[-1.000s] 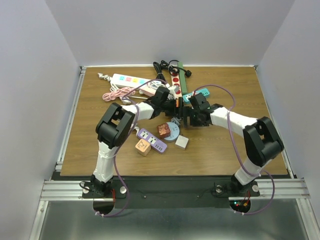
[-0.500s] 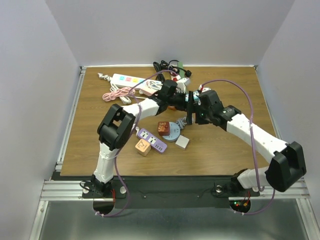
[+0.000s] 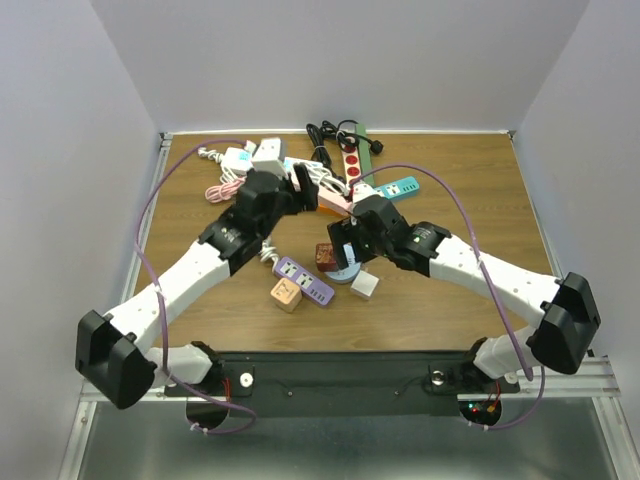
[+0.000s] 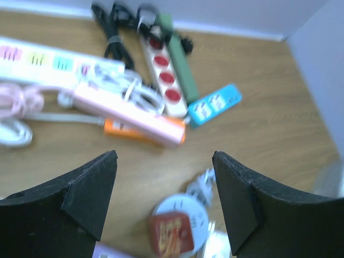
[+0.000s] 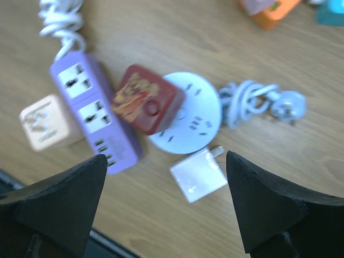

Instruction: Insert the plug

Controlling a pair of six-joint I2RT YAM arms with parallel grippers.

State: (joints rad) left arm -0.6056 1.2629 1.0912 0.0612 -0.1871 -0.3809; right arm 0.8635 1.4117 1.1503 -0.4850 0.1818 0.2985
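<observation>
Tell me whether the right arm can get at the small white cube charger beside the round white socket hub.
Probably yes. The right end effector hangs open above and behind the small white cube charger, which lies bare on the wooden table. Only the round white socket hub sits close at one corner.

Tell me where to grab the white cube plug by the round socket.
Pinch the white cube plug across its two flat side faces, coming straight down: it lies flat on the table, prongs apparently pointing sideways, so leave that end free.

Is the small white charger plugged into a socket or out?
Out. The white charger lies on the table beside the round white socket hub, its prongs bare.
</observation>
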